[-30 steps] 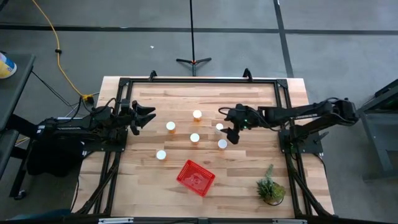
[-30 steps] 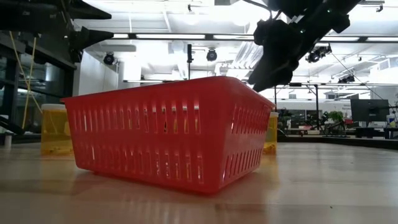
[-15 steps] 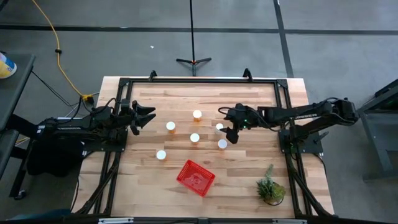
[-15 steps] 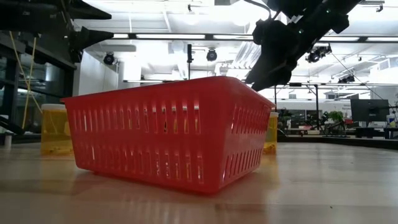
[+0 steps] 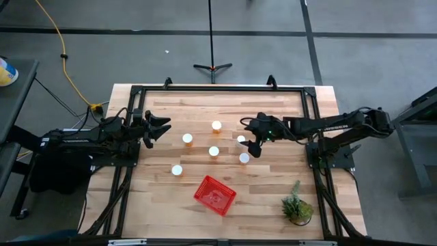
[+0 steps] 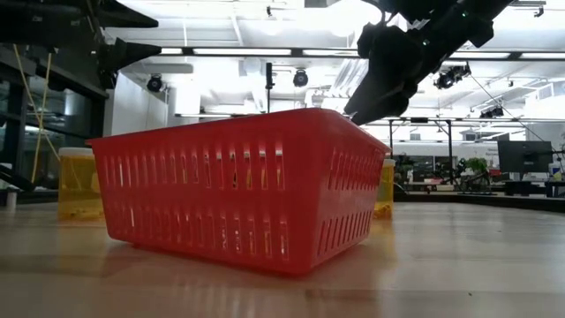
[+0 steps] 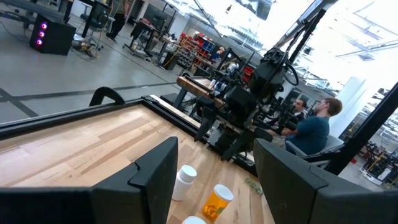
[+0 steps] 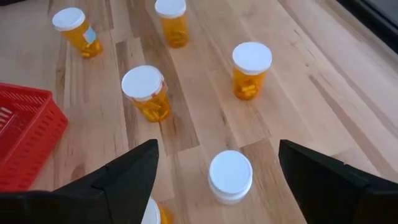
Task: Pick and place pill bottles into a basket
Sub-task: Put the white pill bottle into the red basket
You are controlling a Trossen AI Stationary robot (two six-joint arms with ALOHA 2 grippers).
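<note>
Right gripper (image 8: 214, 171) spread wide above round white-capped amber plastic pill bottles (image 8: 144, 92) on planked wood table (image 5: 273, 184). Square red mesh plastic basket (image 5: 215, 194) empty. Left gripper (image 7: 214, 180) part open, waiting at the table's left edge.

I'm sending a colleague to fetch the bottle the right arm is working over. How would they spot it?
Find the red basket near the table's front edge, then look past it to the cluster of white-capped pill bottles. The one meant sits right beside the right end effector, open above it. In the right wrist view, it shows an all-white body, unlike its amber neighbours.
</note>
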